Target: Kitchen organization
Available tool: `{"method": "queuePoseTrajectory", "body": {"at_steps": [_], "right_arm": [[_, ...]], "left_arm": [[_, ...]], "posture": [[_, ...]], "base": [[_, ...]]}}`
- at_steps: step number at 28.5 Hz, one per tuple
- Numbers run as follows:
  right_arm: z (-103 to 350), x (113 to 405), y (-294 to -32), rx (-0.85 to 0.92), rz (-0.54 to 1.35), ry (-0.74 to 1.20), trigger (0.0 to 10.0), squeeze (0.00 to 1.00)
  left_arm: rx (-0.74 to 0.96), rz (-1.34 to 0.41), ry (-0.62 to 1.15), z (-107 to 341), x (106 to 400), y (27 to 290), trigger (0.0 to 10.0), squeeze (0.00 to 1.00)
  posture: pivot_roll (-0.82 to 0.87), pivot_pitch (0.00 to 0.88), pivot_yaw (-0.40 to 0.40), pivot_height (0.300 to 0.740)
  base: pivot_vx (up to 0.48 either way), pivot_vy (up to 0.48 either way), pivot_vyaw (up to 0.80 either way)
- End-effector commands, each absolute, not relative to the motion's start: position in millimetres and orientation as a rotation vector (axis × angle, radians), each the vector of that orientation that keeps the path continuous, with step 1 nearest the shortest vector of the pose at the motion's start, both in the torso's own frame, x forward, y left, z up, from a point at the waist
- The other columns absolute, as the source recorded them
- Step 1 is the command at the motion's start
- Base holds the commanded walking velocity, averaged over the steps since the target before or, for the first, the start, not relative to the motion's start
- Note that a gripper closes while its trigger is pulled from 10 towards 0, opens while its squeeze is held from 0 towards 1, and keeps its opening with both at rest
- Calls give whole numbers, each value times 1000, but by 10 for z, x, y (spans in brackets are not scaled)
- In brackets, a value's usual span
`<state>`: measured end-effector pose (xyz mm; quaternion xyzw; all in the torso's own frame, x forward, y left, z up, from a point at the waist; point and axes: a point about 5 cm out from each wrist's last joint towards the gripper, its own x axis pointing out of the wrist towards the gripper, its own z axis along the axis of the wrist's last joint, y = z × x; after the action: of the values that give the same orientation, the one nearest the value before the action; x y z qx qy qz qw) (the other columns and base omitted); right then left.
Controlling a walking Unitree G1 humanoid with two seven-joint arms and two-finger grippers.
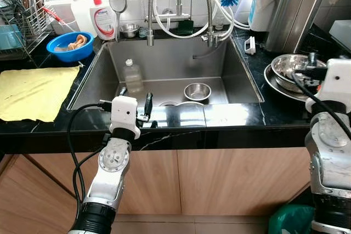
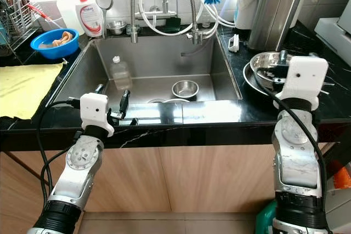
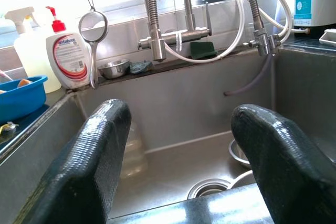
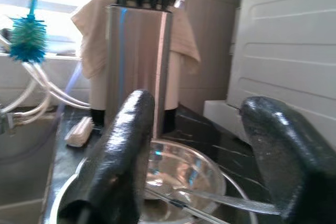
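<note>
Resting on the floor of the stainless steel sink basin (image 1: 219, 75), your small round steel bowl (image 1: 197, 91) sits near the drain, with a clear plastic bottle (image 1: 132, 75) standing toward the basin's left wall. Your left gripper (image 1: 135, 100) hovers over the sink's front edge, its black fingers (image 3: 89, 166) spread wide and holding nothing. Right of the sink, on the black counter, stacked shiny steel mixing bowls (image 1: 290, 69) hold some utensils; your right gripper (image 4: 207, 166) hangs just above them, fingers parted and empty. Behind those bowls stands a tall brushed-steel canister (image 1: 296, 9). Left of the sink you have a yellow cloth (image 1: 35, 91), a blue plastic bowl (image 1: 70, 46) and a white soap bottle with red pump (image 1: 103, 17).
</note>
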<state>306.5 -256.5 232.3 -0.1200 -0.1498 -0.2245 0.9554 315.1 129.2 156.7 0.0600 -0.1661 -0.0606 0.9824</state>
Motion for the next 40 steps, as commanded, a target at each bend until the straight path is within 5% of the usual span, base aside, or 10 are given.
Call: {"method": "queuePoseTrajectory", "body": {"at_steps": [1, 2, 12, 18, 40], "right_arm": [[2356, 3059, -2560, -225, -475, -303, 10000, 941], [2332, 3062, -2553, -195, -479, -295, 10000, 0], [2203, 2959, -2627, -67, -614, -260, 10000, 0], [2305, 2800, -2723, -141, -735, -339, 10000, 0], [2142, 2917, -2546, 58, -700, -244, 10000, 0]], "left_arm": [[129, -117, -332, 1573, 3170, 1334, 10000, 0], [131, -120, -331, 1574, 3171, 1334, 10000, 0], [133, -130, -332, 1575, 3164, 1321, 10000, 0], [131, -128, -321, 1536, 3152, 1321, 10000, 0], [133, -122, -311, 1524, 3150, 1331, 10000, 0]], "posture": [[-144, 0, 89, 740], [-144, 0, 92, 740], [-139, 0, 93, 740], [-140, 0, 93, 740], [-133, 0, 91, 740]], "base": [[0, 0, 0], [0, 0, 0], [0, 0, 0], [0, 0, 0], [0, 0, 0]]}}
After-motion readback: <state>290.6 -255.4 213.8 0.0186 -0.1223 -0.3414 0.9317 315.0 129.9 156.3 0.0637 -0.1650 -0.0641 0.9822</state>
